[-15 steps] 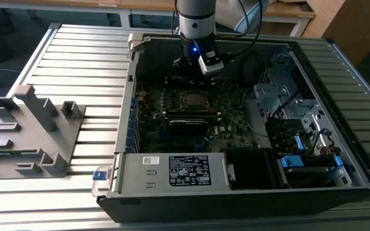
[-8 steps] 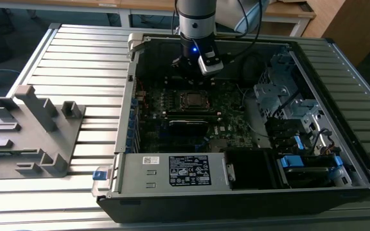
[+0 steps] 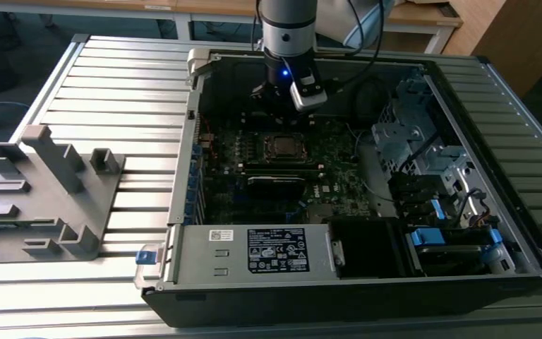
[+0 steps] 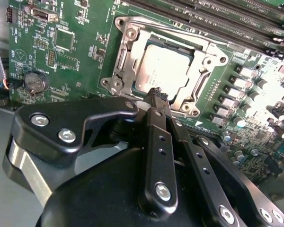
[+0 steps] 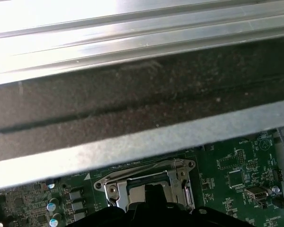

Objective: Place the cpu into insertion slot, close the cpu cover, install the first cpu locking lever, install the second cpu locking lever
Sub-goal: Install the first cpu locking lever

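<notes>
Above socket, gripper (image 4: 157,94) fingers pressed together, empty. cpu (image 4: 166,71) sits in insertion slot (image 4: 128,59), cpu cover (image 4: 203,52) down around it. Risk: fingertips so near could scrape chip or motherboard (image 4: 71,56) if arm dips.

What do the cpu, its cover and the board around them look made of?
The cpu: dull grey metal top, matte sheen. The cpu cover: bright silver metal, apparently stamped sheet, with glints and screws. The motherboard: glossy green laminate, probably fibreglass, carrying soldered parts.

One cpu (image 4: 168,71) seated under one cpu cover (image 4: 132,56); one coin battery (image 4: 34,81) beside that cover; one gripper (image 4: 157,94).
</notes>
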